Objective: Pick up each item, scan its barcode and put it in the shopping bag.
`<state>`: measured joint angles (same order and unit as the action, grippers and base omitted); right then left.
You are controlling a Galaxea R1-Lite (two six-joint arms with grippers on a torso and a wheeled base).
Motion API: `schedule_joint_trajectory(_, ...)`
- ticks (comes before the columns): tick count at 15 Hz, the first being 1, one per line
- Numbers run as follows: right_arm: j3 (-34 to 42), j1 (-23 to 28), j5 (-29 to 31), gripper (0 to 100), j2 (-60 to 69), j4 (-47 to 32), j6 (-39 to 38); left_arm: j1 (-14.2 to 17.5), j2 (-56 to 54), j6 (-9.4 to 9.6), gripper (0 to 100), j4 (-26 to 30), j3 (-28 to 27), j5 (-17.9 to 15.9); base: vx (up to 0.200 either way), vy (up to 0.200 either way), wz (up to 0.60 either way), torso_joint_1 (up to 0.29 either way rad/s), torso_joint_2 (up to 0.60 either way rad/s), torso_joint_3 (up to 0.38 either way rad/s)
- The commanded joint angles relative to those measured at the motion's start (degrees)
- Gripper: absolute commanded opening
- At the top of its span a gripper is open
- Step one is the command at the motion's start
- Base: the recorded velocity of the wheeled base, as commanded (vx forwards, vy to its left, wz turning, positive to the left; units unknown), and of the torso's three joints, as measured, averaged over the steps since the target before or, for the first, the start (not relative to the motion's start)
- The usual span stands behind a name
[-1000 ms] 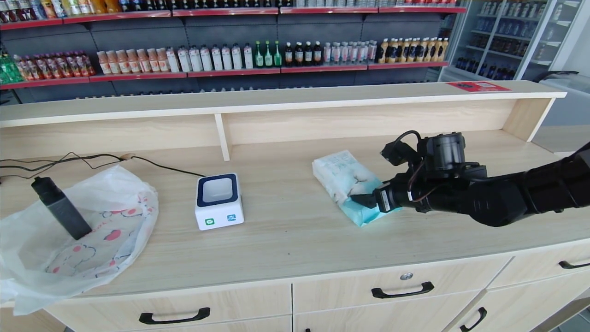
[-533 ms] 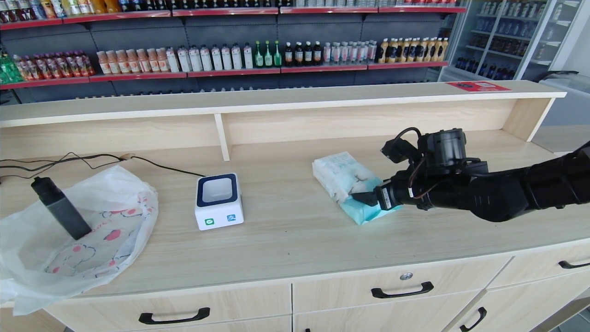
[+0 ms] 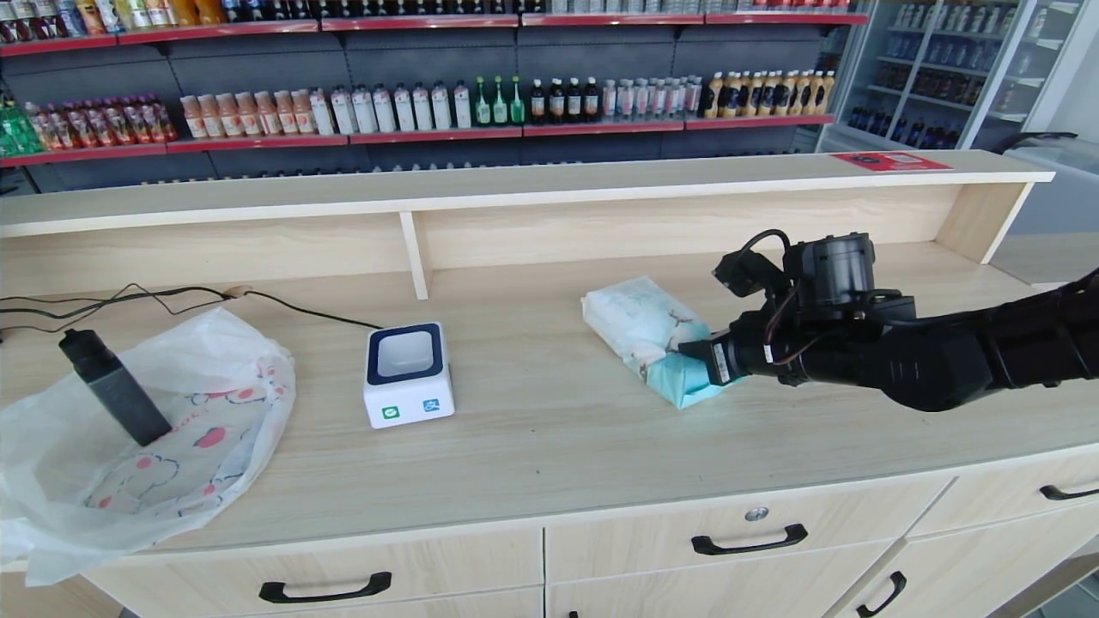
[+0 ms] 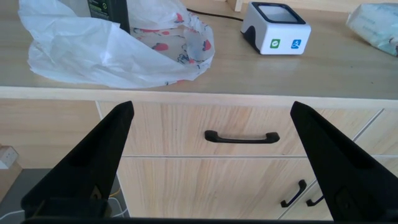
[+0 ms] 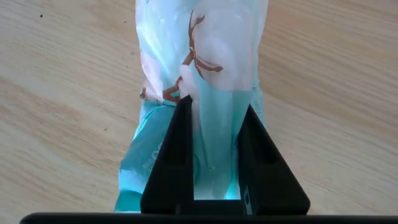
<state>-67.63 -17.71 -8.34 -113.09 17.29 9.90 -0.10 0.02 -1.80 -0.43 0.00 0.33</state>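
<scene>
**Right gripper on the pack: lift next, then scan**

The pack (image 3: 642,328) lies on the right half of the tabletop (image 3: 532,446), about midway between the front and back edges, with its teal end pointing to the front right. My right gripper (image 3: 689,353) is clenched on that teal end, with one finger on each side of it.

The pack looks soft, so I judge it will sag from an end grip. I would lift it straight up and slowly, keep the squeeze firm, and carry it low toward the scanner (image 3: 408,373), which stands left of the tabletop's middle. I cannot see a barcode, so the pack may need turning over the scanner's window. The bag (image 3: 249,369) slumps at the left front corner with a dark bottle (image 3: 113,388) already standing in it. Its mouth looks loose, so I would drop the pack well inside the rim.

The right wrist view shows the right gripper (image 5: 216,109) pinching the film of the pack (image 5: 205,56), which bulges between the fingers. The head view hides that contact behind the wrist.

The left wrist view shows the left gripper (image 4: 211,106) released, fingers wide apart, held above tabletop height short of the front edge, with a drawer (image 4: 239,137) in view. Past it are the bag (image 4: 112,59), scanner (image 4: 275,28) and pack (image 4: 376,18).
</scene>
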Motion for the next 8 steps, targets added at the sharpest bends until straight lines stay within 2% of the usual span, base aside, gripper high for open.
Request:
schedule_joint_trajectory(1, 0.31, -0.04, 0.08, 0, 0.68, -0.15, 0.12, 0.01, -0.02, -0.04, 100, -0.01, 0.0, 0.02, 0.0, 0.0, 0.0, 0.0, 0.0, 0.0)
schedule_joint_trajectory(8, 1.28, 0.22, 0.08, 0, 6.39, -0.5, 0.03, 0.01, -0.02, 0.05, 100, 0.08, 0.0, 0.02, 0.0, 0.0, 0.0, 0.0, 0.0, 0.0)
